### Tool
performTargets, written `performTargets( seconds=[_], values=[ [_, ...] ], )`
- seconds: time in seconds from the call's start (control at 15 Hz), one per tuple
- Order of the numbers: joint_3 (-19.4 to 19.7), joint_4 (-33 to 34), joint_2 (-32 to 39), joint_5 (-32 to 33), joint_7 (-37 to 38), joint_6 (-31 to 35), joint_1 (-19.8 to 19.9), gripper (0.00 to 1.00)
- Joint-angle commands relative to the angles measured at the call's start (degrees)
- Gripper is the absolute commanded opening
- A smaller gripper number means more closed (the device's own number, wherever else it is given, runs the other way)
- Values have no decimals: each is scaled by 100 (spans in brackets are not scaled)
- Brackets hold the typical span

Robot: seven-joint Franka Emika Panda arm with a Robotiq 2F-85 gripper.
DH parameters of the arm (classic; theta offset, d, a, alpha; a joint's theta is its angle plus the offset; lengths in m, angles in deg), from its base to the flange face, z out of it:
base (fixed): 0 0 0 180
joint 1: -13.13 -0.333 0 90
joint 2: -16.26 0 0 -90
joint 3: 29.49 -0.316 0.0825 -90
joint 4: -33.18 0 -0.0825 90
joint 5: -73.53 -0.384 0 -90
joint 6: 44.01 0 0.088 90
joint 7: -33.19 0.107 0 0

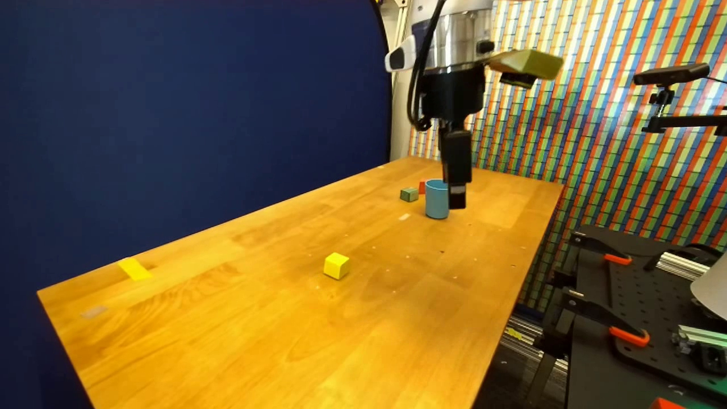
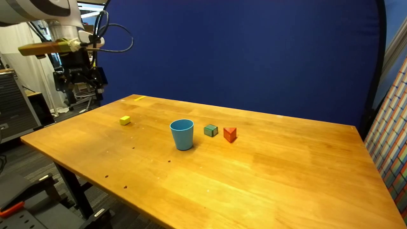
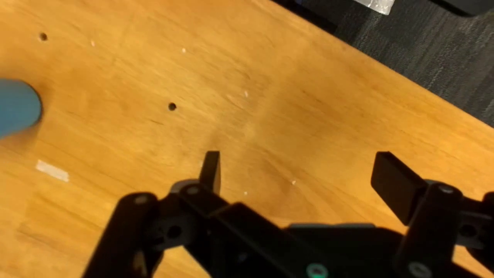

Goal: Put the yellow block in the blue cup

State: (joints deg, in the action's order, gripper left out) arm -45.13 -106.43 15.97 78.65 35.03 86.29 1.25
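Presently, the gripper (image 3: 298, 170) hangs over the table (image 3: 270, 116), jaws spread wide; in an exterior view, the yellow block (image 2: 125, 120) sits between the blue cup (image 2: 183, 138) and the table's left edge.

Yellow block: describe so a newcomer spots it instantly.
On the wooden table, find the blue cup. In both exterior views the yellow block sits to its left, alone. It's a bright cube, unlike the flat yellow strip at the table's edge.

We see warm, bright light over the tabletop (image 1: 295, 341) — the blue backdrop (image 1: 193, 125) is dim — and glare on the striped wall (image 1: 608, 165). In the wrist view, a soft shadow edges the blue cup (image 3: 17, 106).
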Motion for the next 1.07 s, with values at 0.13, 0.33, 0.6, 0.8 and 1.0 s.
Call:
performTargets(
  seconds=[0.13,0.33,0.6,0.8,1.0],
  values=[
    [155,1742,2072,740,173,187,-318,100],
    [301,2515,2763,863,84,77,-482,100],
    [489,3304,3419,859,-22,14,-617,100],
    [554,3707,3779,792,-118,-42,-626,100],
    [647,3958,4037,843,-106,-48,-672,100]
  ],
)
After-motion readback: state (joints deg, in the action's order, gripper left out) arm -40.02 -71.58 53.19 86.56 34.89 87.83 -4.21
